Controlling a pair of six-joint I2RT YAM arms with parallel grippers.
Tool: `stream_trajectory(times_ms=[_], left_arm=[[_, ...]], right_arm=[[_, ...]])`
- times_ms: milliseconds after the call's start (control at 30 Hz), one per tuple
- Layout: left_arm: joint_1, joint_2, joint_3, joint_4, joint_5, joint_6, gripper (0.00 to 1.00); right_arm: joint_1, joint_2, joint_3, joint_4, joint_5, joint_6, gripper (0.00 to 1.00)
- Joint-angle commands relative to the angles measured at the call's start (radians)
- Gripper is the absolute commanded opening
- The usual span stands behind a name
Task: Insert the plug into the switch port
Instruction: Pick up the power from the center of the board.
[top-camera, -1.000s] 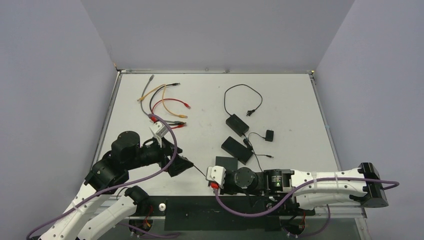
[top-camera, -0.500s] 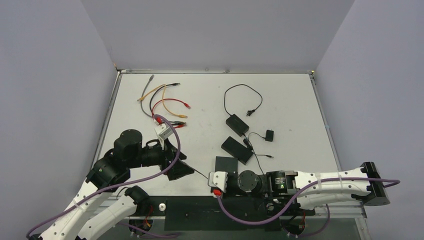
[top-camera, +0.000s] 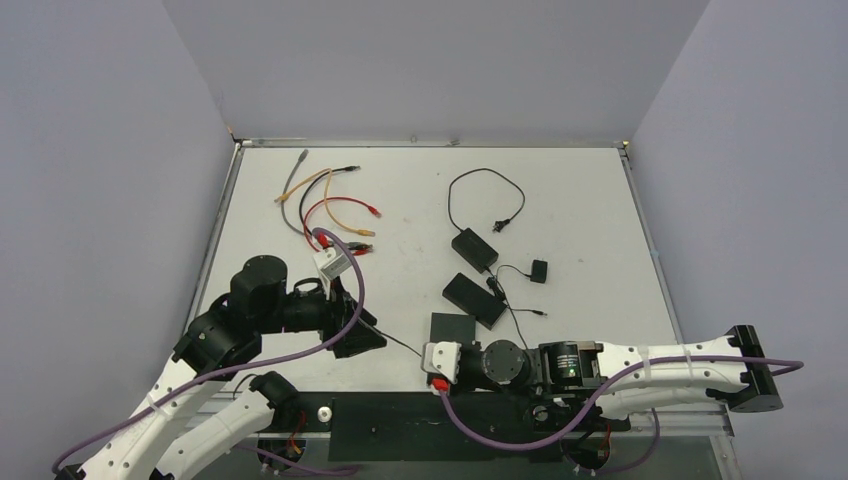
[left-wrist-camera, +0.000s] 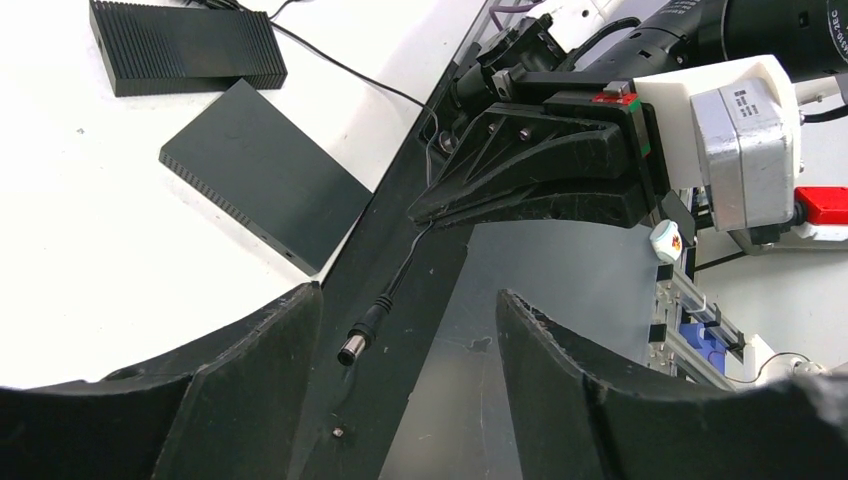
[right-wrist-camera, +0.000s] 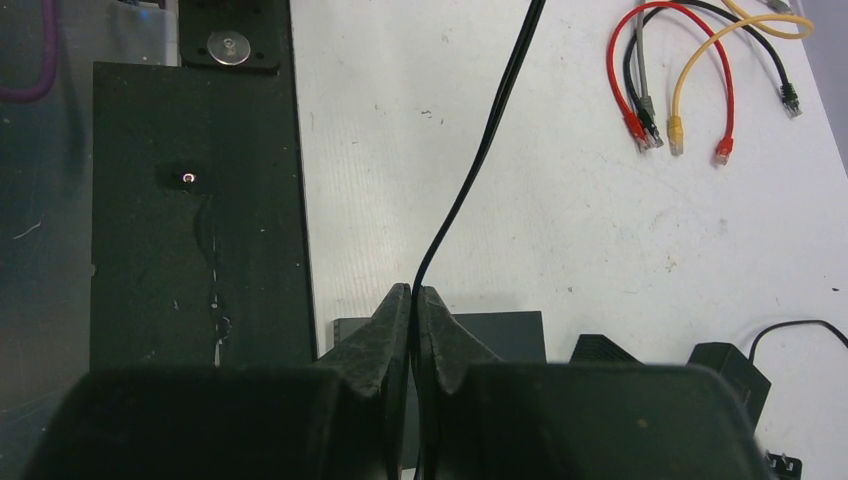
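Nothing can be read: the white print on the black cylindrical motor and the dark marks on the white plastic camera block are too small.

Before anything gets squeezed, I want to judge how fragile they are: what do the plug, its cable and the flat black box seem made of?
The plug: matte black moulded plastic or rubber, ridged collar; tip rim glints, probably metal. The cable: thin, black, bending freely, likely rubbery insulation. The flat black box: matte, sharp-edged, finely ribbed side; probably hard plastic, possibly painted metal.
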Motion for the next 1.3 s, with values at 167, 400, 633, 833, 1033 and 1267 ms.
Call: stream_trajectory(times_ms=[167,400,633,833,1033,1267], left_arm=[[0.004,0.009,0.047,-0.001,0.012,0.026,0.47],[0.003,0.009,0.054,-0.004,0.006,0.027,0.41],[0.004,0.006,0.061,-0.006,-0.008,0.027,0.39],[0.003,0.005,0.065,0.0,0.002,0.023,0.34],[0.004,0.009,0.061,0.002,0.006,0.023,0.27],[0.003,0.011,0.057,-0.001,0.007,0.024,0.24]], right_arm=[[0.013,-0.034,0.004,0.012,0.035,0.011,0.0],[0.013,-0.053,-0.004,-0.004,0.041,0.016,0.0],[0.014,-0.06,-0.014,-0.023,0.035,0.03,0.0],[0.014,-0.069,-0.025,-0.027,0.039,0.042,0.0],[0.014,-0.081,-0.031,-0.027,0.05,0.046,0.0],[0.014,-0.096,-0.037,-0.024,0.073,0.048,0.0]])
